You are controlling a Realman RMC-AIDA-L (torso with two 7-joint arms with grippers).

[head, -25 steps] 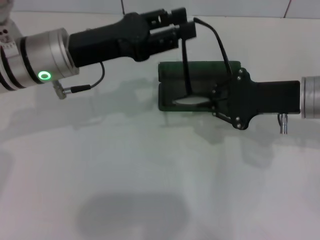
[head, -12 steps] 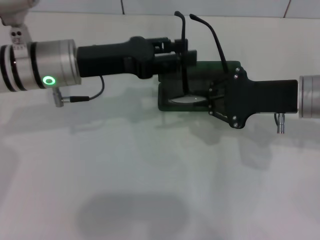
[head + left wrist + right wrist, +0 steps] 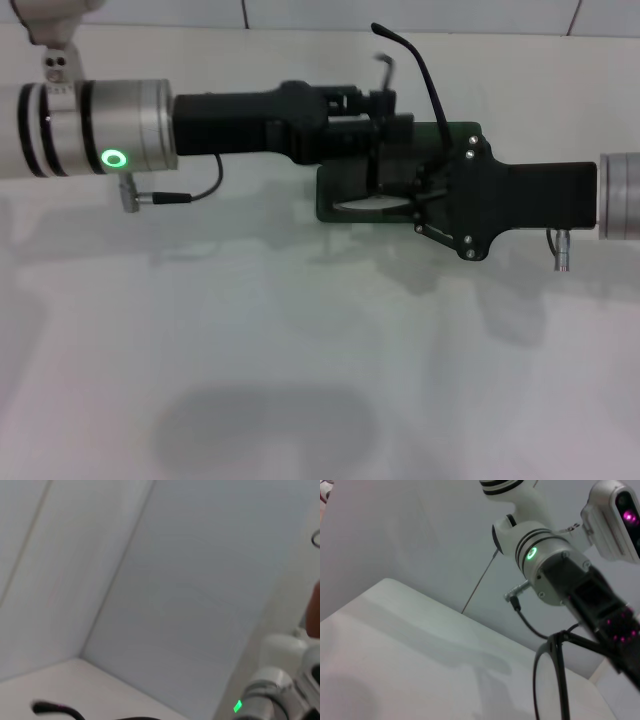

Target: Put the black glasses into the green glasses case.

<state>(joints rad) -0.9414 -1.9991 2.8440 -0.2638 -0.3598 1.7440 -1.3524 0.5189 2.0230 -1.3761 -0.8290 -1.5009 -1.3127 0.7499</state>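
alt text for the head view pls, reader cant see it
Two black grippers meet over the open green glasses case on a white table: the left gripper reaches in from the left, the right gripper from the right. The black glasses stand in the case, temple arms pointing away.

No readable text, label or number anywhere.

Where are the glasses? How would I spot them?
Find the white table, then the dark green rectangular case between the left gripper and right gripper. The thin black wire glasses stand over it, slim arms sticking up.
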